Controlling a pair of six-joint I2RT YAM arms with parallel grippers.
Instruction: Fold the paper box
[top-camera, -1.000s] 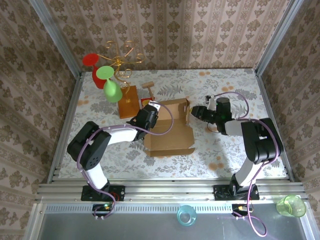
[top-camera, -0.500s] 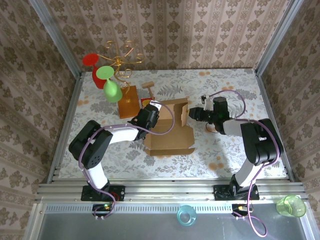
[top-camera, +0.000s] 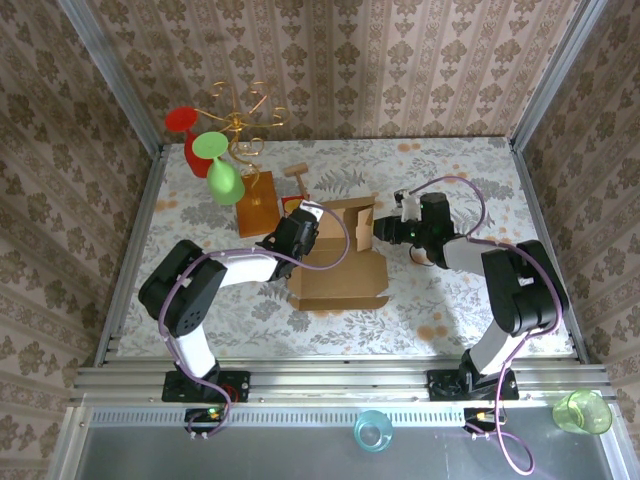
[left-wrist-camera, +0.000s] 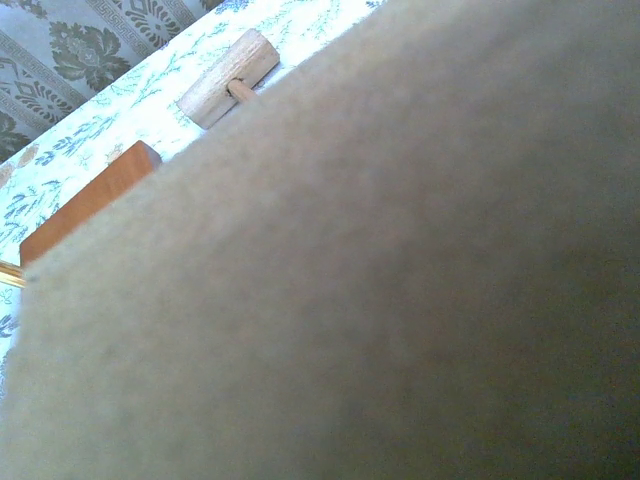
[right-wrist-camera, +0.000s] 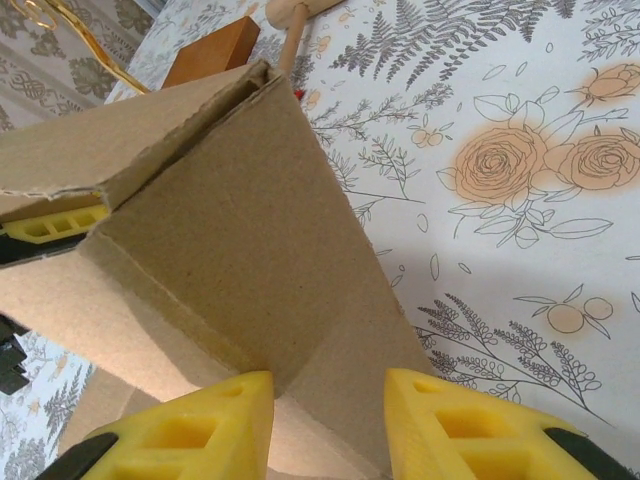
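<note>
The paper box (top-camera: 345, 275) lies open in the middle of the table, brown cardboard with its back wall and right side flap raised. My left gripper (top-camera: 303, 222) is at the box's back left corner, shut on the cardboard wall. That cardboard (left-wrist-camera: 400, 280) blocks the left wrist view, hiding the jaws. My right gripper (top-camera: 383, 229) is at the box's right flap. In the right wrist view its yellow fingertips (right-wrist-camera: 230, 400) stand apart, open (right-wrist-camera: 328, 385), with the folded flap (right-wrist-camera: 230, 200) just beyond them. The left gripper's yellow finger (right-wrist-camera: 55, 225) shows under the flap's edge.
An orange-brown wooden board (top-camera: 257, 203) with a gold wire stand (top-camera: 245, 115) holding a red cup (top-camera: 182, 122) and a green cup (top-camera: 225, 180) stands back left. A small wooden piece (top-camera: 297, 172) lies behind the box. A blue cup (top-camera: 372, 430) and a green cup (top-camera: 582, 411) sit below the near rail.
My right gripper has moved left against the box's right flap, which now leans further inward, and its jaws have widened. The left gripper has stayed in place.
</note>
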